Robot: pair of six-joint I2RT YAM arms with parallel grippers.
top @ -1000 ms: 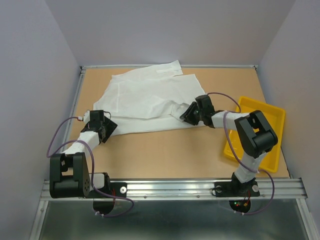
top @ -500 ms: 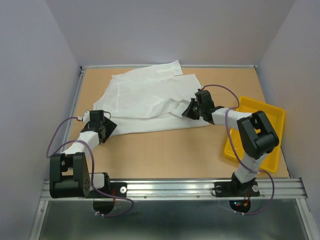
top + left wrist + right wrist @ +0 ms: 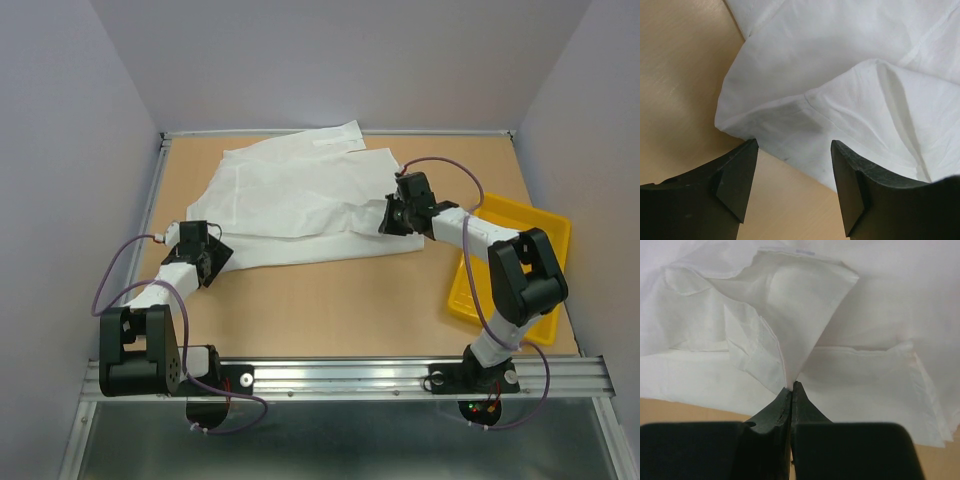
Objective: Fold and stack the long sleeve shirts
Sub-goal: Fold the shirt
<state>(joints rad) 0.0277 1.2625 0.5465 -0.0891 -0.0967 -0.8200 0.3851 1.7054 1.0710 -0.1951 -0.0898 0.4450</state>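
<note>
A white long sleeve shirt (image 3: 295, 195) lies spread and wrinkled across the far half of the table. My right gripper (image 3: 392, 218) is at the shirt's right edge, shut on a pinch of its fabric; in the right wrist view the cloth (image 3: 800, 305) rises in a peak from the closed fingertips (image 3: 791, 386). My left gripper (image 3: 213, 256) is at the shirt's near left corner, open and low over the table. In the left wrist view its fingers (image 3: 740, 170) stand wide apart at the shirt's hem (image 3: 785, 150), with the cloth's edge between them.
A yellow tray (image 3: 535, 235) sits at the table's right edge, partly under the right arm. Grey walls close in the table on the left, far and right sides. A metal rail (image 3: 340, 375) runs along the near edge.
The right gripper closed on the shirt's right edge and moved a little up and to the right with the fabric. The left arm has not moved.
</note>
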